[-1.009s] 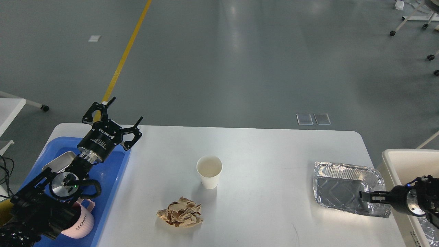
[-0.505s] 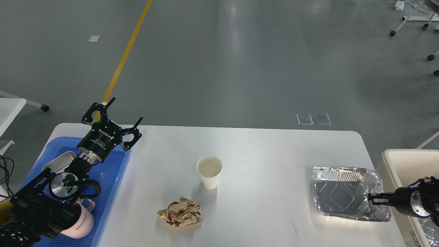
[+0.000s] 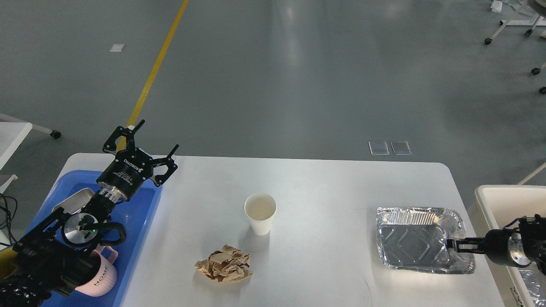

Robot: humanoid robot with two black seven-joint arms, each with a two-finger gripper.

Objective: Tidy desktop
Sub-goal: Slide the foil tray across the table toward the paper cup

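The white desktop (image 3: pixel 332 187) holds a white paper cup (image 3: pixel 260 213) standing upright in the middle, a crumpled brown paper ball (image 3: pixel 224 264) in front of it, and an empty foil tray (image 3: pixel 420 238) at the right. My right gripper (image 3: pixel 451 245) comes in from the right edge, low, with its fingers closed on the foil tray's right rim. My left gripper (image 3: pixel 157 136) is open and empty, raised above the far corner of the blue tray (image 3: pixel 143 213) at the left.
The blue tray holds a pink mug (image 3: pixel 100 277) and a metal tin (image 3: pixel 76 198), partly hidden by my left arm. A cream-white bin (image 3: pixel 499 200) stands off the table's right edge with some foil (image 3: pixel 531 288) inside. Grey floor lies beyond.
The foil tray first turned square to the table edge, then slid left together with my right gripper. My left gripper has barely moved.
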